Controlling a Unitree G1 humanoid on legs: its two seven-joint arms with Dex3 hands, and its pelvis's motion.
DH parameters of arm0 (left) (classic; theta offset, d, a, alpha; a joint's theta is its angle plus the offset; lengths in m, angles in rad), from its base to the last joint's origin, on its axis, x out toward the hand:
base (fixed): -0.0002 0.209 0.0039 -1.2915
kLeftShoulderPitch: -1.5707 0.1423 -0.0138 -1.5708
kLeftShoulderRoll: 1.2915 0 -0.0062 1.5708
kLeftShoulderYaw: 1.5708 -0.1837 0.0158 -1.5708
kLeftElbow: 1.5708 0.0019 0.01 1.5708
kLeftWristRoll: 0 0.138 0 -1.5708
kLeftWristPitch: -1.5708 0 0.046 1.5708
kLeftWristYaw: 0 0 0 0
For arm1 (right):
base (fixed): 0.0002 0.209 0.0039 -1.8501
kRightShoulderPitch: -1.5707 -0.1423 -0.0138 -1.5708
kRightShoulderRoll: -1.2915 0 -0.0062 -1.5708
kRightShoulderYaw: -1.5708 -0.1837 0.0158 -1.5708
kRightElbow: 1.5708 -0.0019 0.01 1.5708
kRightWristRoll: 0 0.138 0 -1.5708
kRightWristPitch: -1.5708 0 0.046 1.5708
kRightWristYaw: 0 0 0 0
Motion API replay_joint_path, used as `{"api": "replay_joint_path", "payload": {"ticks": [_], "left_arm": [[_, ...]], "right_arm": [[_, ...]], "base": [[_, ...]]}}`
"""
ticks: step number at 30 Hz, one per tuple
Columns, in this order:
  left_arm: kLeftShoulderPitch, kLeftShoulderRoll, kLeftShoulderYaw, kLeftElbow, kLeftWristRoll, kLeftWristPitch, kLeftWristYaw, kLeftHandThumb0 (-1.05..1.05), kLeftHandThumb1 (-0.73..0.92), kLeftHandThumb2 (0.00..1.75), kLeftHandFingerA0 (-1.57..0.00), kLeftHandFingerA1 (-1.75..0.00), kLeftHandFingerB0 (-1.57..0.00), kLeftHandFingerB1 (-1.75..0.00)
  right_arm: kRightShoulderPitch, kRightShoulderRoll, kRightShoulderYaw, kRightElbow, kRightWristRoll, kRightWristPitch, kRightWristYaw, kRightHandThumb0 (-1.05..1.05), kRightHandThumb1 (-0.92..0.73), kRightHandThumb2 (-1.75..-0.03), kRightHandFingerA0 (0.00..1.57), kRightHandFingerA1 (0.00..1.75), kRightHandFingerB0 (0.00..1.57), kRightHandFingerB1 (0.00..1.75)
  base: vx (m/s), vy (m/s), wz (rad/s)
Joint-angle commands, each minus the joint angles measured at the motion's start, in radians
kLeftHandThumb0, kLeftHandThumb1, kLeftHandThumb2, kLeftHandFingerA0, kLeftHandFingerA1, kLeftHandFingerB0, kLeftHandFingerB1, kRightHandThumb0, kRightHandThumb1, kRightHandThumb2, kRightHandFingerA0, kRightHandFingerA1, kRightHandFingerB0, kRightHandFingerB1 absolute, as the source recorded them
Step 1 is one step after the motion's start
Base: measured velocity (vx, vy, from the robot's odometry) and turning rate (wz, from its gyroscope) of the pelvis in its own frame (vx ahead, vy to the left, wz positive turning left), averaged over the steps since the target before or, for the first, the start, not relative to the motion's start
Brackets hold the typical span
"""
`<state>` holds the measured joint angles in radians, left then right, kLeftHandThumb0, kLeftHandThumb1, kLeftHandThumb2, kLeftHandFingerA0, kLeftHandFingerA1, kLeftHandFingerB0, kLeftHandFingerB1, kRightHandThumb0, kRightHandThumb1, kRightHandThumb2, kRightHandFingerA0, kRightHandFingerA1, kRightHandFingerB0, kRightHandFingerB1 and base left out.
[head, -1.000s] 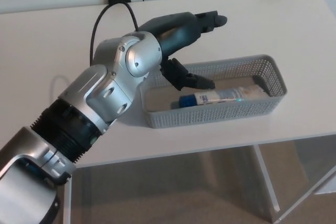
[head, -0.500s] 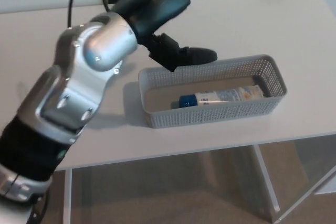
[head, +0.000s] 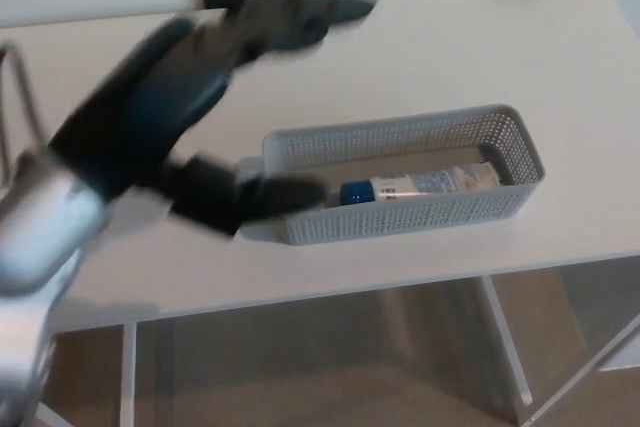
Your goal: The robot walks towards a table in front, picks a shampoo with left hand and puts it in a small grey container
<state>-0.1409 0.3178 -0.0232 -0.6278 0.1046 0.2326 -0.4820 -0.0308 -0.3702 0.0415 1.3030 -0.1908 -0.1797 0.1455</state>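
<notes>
White counter [head: 560, 37] carries a grey basket [head: 527, 144] with the shampoo [head: 420, 185] lying inside; the blurred left hand [head: 190, 107] is empty, its fingers spread.

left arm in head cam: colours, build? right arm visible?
The left arm has a silver-grey metallic shell at the forearm. The left hand has a dark teal-black casing, with thick black fingers and thumb. Motion blur hides markings and joints. A thin dark cable shows near the picture's left edge. The right arm is not in view.
</notes>
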Motion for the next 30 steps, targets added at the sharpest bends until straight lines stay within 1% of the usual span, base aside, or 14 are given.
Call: {"api": "replay_joint_path", "payload": {"ticks": [1,2,3,4,5,6,10,15,19,24,25,26,29,30], "left_arm": [[0.869,-0.026,0.419,-0.142,-0.532,-0.338,-0.405,-0.51,0.52,0.56,-0.5,-0.43,-0.39,-0.33],[0.913,-0.035,0.426,-0.099,-0.535,-0.344,-0.421,-0.52,0.52,0.56,-0.51,-0.43,-0.41,-0.33],[0.962,-0.048,0.435,-0.051,-0.512,-0.376,-0.418,-0.49,0.5,0.56,-0.7,-0.43,-0.52,-0.37],[1.013,-0.064,0.444,0.004,-0.481,-0.413,-0.411,-0.49,0.5,0.56,-0.7,-0.43,-0.52,-0.37],[1.057,-0.07,0.449,0.104,-0.418,-0.528,-0.387,-0.53,0.43,0.75,-0.73,-0.58,-0.53,-0.51],[1.076,-0.072,0.45,0.14,-0.389,-0.57,-0.365,-0.47,0.5,0.55,-0.86,-0.47,-0.62,-0.4],[1.137,0.004,0.429,0.396,-0.176,-0.779,-0.229,-0.48,0.54,0.58,-0.96,-0.54,-0.75,-0.46],[1.129,0.222,0.371,0.477,0.086,-0.658,-0.12,-0.54,0.51,0.57,-0.96,-0.54,-0.79,-0.48],[1.06,0.266,0.297,0.603,0.208,-0.575,0.04,-0.51,0.58,0.58,-0.88,-0.6,-0.78,-0.52],[0.867,0.267,0.16,0.855,0.311,-0.428,0.244,-0.44,0.62,0.59,-0.78,-0.61,-0.57,-0.44],[0.829,0.263,0.147,0.902,0.301,-0.414,0.251,-0.43,0.62,0.58,-0.79,-0.65,-0.53,-0.43],[0.75,0.25,0.129,1.005,0.271,-0.396,0.24,-0.45,0.51,0.8,-0.7,-0.7,-0.33,-0.5],[0.525,0.201,0.107,1.299,0.172,-0.313,0.17,-0.5,0.53,0.82,-0.61,-0.65,-0.25,-0.46],[0.497,0.197,0.107,1.337,0.163,-0.305,0.167,-0.41,0.65,0.6,-0.67,-0.57,-0.28,-0.33]], "right_arm": [[0.063,-0.014,0.019,0.032,-0.026,0.027,-0.007,-0.31,-0.68,-0.59,0.66,0.48,0.53,0.41],[0.058,-0.011,0.02,0.03,-0.026,0.031,-0.004,-0.31,-0.68,-0.6,0.67,0.49,0.53,0.42],[0.058,-0.01,0.02,0.03,-0.025,0.033,-0.001,-0.31,-0.69,-0.6,0.64,0.48,0.52,0.41],[0.058,-0.009,0.02,0.029,-0.023,0.035,0.002,-0.31,-0.69,-0.6,0.64,0.48,0.52,0.41],[0.059,-0.009,0.02,0.029,-0.023,0.034,0.001,-0.31,-0.7,-0.6,0.65,0.48,0.51,0.41],[0.06,-0.009,0.021,0.029,-0.024,0.035,0.001,-0.31,-0.69,-0.6,0.65,0.48,0.52,0.4],[0.063,-0.009,0.029,0.036,-0.032,0.043,-0.009,-0.31,-0.67,-0.59,0.67,0.47,0.51,0.4],[0.075,-0.007,0.033,0.04,-0.03,0.042,-0.012,-0.32,-0.67,-0.59,0.66,0.47,0.52,0.4],[0.074,-0.004,0.033,0.041,-0.026,0.042,-0.016,-0.3,-0.66,-0.59,0.71,0.49,0.56,0.41],[0.075,-0.002,0.032,0.038,-0.019,0.043,-0.014,-0.31,-0.68,-0.59,0.69,0.48,0.55,0.41],[0.07,0.0,0.032,0.038,-0.018,0.046,-0.014,-0.31,-0.66,-0.59,0.67,0.49,0.53,0.41],[0.066,-0.001,0.033,0.039,-0.019,0.048,-0.015,-0.3,-0.66,-0.58,0.7,0.49,0.55,0.41],[0.061,-0.008,0.037,0.037,-0.023,0.05,-0.015,-0.31,-0.67,-0.59,0.7,0.5,0.56,0.42],[0.062,-0.008,0.04,0.038,-0.025,0.049,-0.017,-0.31,-0.67,-0.59,0.69,0.49,0.55,0.41]], "base": [[0.0,0.0,0.0],[0.0,0.0,0.0],[0.0,0.0,0.0],[0.0,0.0,0.0],[0.0,0.0,0.0],[0.0,0.0,0.0],[0.0,0.0,0.0],[0.0,0.0,0.0],[0.0,0.0,0.0],[0.0,0.0,0.0],[0.0,0.0,0.0],[0.0,0.0,0.0],[0.0,0.0,0.0],[0.0,0.0,0.0]]}}
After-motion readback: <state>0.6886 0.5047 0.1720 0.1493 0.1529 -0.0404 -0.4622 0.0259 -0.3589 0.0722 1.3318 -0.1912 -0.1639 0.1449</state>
